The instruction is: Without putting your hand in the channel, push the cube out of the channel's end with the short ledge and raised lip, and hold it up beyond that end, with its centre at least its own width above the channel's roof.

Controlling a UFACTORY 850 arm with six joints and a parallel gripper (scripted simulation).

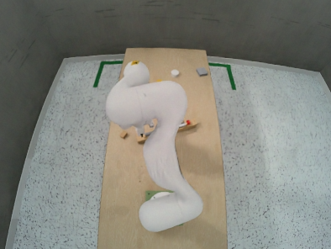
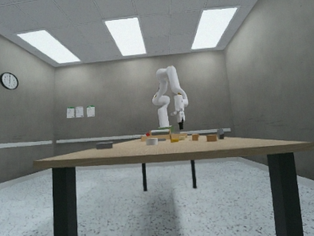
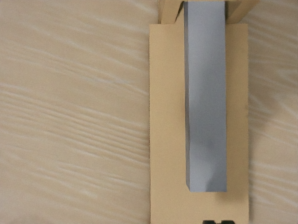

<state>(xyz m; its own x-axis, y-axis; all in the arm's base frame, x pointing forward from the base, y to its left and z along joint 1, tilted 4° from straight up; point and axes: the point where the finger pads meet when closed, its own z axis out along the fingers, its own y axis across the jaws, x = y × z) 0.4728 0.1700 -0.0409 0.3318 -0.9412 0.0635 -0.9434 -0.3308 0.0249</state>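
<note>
From the exterior view, the long light-wood bench on dark legs fills the foreground. A flat grey block and a low white round puck lie nearest on it. Behind them sit several tan wooden blocks and a yellow piece, and farther back a small red object shows at the left end of the low tan wooden channel. The task's cube cannot be made out with certainty in any view.

The white six-joint robot arm rises behind the blocks and folds over. Its dark fingers hang point down above the bench, touching nothing; they are pressed fully together with nothing between them.

The wrist view looks straight down on a tan ledge piece with a long flat grey strip lying along it. The fingertips barely show at the bottom edge.

From above, the arm covers most of the channel; the red object shows at its right end. Green tape corners mark the speckled floor at the bench's far end.

A round wall clock and three paper sheets hang on the wall.
</note>
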